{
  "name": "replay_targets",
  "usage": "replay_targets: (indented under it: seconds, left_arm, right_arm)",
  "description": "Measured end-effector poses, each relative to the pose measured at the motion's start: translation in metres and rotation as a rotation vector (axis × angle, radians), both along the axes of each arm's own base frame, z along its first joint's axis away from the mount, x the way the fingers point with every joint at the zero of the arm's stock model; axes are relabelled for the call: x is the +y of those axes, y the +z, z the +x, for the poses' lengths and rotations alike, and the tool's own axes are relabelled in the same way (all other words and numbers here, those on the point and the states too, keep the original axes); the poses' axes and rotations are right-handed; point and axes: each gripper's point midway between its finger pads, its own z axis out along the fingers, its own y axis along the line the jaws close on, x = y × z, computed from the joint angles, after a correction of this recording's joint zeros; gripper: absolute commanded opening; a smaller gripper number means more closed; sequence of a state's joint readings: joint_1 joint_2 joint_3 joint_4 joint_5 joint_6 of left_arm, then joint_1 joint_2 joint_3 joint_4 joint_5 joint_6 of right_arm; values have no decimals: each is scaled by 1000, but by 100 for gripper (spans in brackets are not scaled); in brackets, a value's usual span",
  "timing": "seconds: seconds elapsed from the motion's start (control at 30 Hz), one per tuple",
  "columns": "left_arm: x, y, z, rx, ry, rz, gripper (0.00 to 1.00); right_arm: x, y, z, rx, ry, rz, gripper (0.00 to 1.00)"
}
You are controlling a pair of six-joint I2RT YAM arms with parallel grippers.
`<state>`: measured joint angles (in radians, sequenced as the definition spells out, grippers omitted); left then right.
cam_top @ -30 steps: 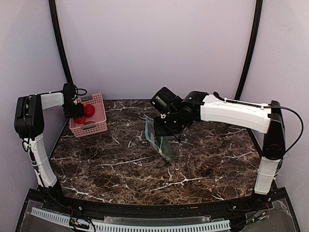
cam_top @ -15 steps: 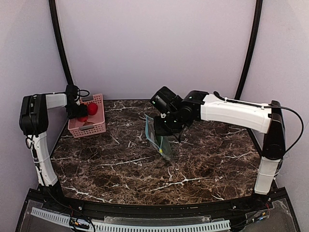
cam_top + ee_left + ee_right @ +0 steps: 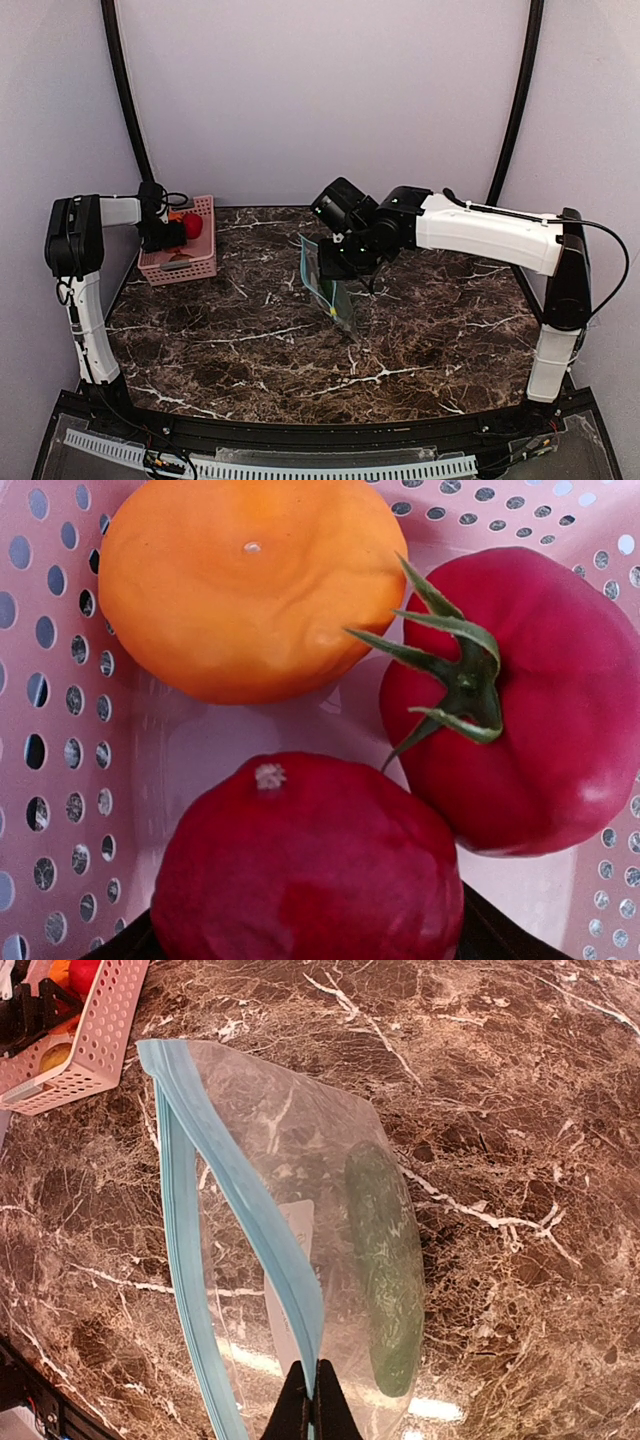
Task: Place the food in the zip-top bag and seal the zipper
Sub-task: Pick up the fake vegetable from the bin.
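Your right pincer (image 3: pixel 308 1395) is clamped on the zip-top bag (image 3: pixel 300 1150) at its zipper (image 3: pixel 240 1210), mid-bench nearer the far edge. Your left pincer (image 3: pixel 170 233) is down in the pink basket (image 3: pixel 185 266) at the far left corner, close over the food (image 3: pixel 300 870); you cannot tell its opening.

Seen from above, the left arm (image 3: pixel 78 300) rises upright from its base at 8 o'clock, then bends and reaches a short way toward 3 o'clock. The left gripper (image 3: pixel 167 233) sits at 10 o'clock; whether its jaws are parted cannot be made out. The right arm (image 3: pixel 490 235) climbs from 4 o'clock, and its white forearm stretches toward 9 o'clock. Its wrist tips downward near the centre. The right gripper (image 3: pixel 308 1402) has its dark fingers (image 3: pixel 295 1408) pinched together on the zip-top bag (image 3: pixel 300 1160).
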<state>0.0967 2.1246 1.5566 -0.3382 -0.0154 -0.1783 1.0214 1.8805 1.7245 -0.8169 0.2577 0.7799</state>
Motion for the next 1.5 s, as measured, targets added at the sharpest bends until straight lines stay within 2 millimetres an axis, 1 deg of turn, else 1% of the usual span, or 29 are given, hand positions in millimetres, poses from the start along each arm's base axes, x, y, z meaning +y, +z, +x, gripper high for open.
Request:
replay_targets:
  seconds: [0.1, 0.23, 0.53, 0.63, 0.7, 0.77, 0.83, 0.93, 1.03, 1.1, 1.17, 1.23, 1.27, 1.3, 1.4, 1.47, 1.5]
  left_arm:
    - [1, 2, 1, -5, -1, 1, 73]
    - [0, 7, 5, -19, -7, -8, 70]
    - [-3, 9, 7, -27, -18, -23, 68]
    - [-5, 17, 8, -42, -25, -33, 68]
    - [-8, 31, 5, -70, -33, -41, 67]
    - [-11, 54, -1, -111, -41, -47, 67]
    - [-13, 83, -9, -166, -50, -52, 67]
    - [-20, 133, -18, -272, -66, -68, 66]
    - [-32, 175, -31, -362, -102, -115, 66]
    - [-47, 196, -45, -403, -142, -158, 66]
    - [-64, 212, -60, -428, -184, -189, 65]
    - [-99, 224, -82, -442, -266, -228, 65]
    - [-120, 228, -94, -443, -315, -252, 65]
    - [-146, 232, -111, -442, -376, -280, 65]
    - [-212, 239, -159, -425, -545, -372, 65]
    - [-247, 243, -192, -410, -640, -440, 65]
    - [-256, 244, -203, -402, -665, -464, 65]
  right_arm:
    - [0, 0, 0, 1, -2, 2, 0]
    - [1, 0, -1, 2, -3, 3, 0]
    - [2, 0, -3, 2, 0, 4, 0]
    - [2, 0, -3, 2, 0, 4, 0]
    - [2, 0, -3, 2, 0, 3, 0]
    - [2, 0, -3, 2, 1, 3, 0]
    - [2, 0, -3, 2, 2, 3, 0]
    - [3, 0, -3, 2, 8, 4, 0]
    - [4, 2, -4, 0, 20, 9, 0]
    - [5, 4, -4, -5, 30, 14, 0]
    - [5, 7, -5, -10, 38, 22, 0]
    - [6, 11, -5, -21, 51, 31, 0]
    - [7, 12, -5, -25, 56, 36, 0]
    - [8, 14, -5, -28, 60, 41, 0]
    - [11, 18, -4, -40, 75, 55, 0]
    - [12, 18, -4, -44, 83, 59, 0]
    - [12, 17, -5, -44, 86, 61, 0]
